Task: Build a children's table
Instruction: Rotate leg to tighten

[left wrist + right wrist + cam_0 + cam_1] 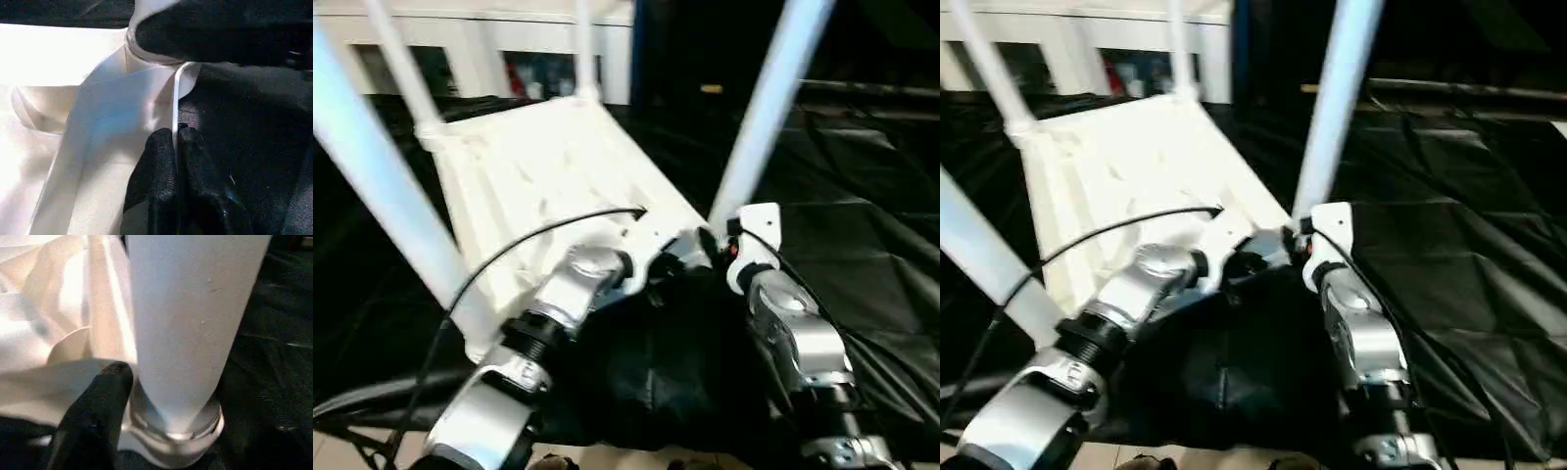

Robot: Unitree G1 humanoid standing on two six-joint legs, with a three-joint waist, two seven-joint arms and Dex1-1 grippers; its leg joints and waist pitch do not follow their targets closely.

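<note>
The children's table lies upside down on black cloth, its ribbed white underside [538,166] facing up. Several white legs stand in the corner sockets; the near right leg [769,108] rises beside my arms. My left gripper [175,134] is shut on the thin rim [175,93] of the top, close to that corner. My right gripper [715,240] sits at the base of the near right leg [190,323], just above its socket collar [171,431]. Whether it grips the leg is not clear.
Black cloth [862,225] covers the surface around the table. A white cabinet [509,39] with glass-fronted shelves stands behind. The near left leg [372,176] slants up close to my left forearm. A black cable [529,240] arcs over the left arm.
</note>
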